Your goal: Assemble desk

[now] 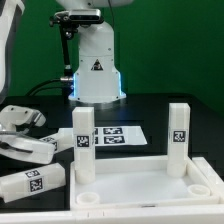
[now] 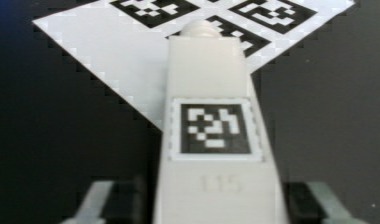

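Bearing b/w tag: desk leg

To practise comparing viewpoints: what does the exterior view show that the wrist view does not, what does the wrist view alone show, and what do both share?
Only the exterior view: the desk top with two upright legs in its corner sockets, the left leg and the right leg as that view shows them, and the robot's base behind. Only the wrist view: a close look along one lying leg, flanked by the fingers of the claw. Both: the marker board.
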### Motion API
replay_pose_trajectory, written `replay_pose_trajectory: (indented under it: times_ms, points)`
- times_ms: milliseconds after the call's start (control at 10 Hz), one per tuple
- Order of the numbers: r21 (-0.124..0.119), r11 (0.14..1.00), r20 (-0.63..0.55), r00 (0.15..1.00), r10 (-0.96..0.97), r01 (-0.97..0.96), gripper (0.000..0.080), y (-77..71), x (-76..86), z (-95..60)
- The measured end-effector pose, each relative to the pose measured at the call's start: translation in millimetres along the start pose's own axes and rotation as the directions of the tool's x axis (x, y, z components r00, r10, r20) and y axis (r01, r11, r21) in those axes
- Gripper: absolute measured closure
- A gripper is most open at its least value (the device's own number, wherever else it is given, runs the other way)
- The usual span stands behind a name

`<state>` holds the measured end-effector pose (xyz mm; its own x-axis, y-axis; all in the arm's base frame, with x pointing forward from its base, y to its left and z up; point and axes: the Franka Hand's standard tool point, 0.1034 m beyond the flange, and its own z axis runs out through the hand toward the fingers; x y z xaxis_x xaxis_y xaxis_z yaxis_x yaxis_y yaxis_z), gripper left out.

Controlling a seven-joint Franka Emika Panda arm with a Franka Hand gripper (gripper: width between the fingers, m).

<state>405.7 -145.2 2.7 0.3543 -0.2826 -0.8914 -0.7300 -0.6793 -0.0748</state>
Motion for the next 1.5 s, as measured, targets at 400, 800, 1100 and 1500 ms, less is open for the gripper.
replay_pose_trajectory:
  times_ms: [400, 800, 1100, 1500]
  points:
    - [-0.012, 0.992, -0.157, 0.980, -0.125, 0.124, 0.0515, -37.9, -38.8, -68.9]
    - [-0.040, 0.986, -0.407, 0.898, -0.166, 0.164, 0.0515, -44.7, -48.4, -69.3]
    - [-0.097, 0.963, -0.591, 0.764, -0.260, 0.253, 0.0515, -81.6, -67.6, -138.9]
    - [-0.194, 0.939, -0.785, 0.529, -0.322, 0.282, 0.0515, -124.5, -82.7, -171.3]
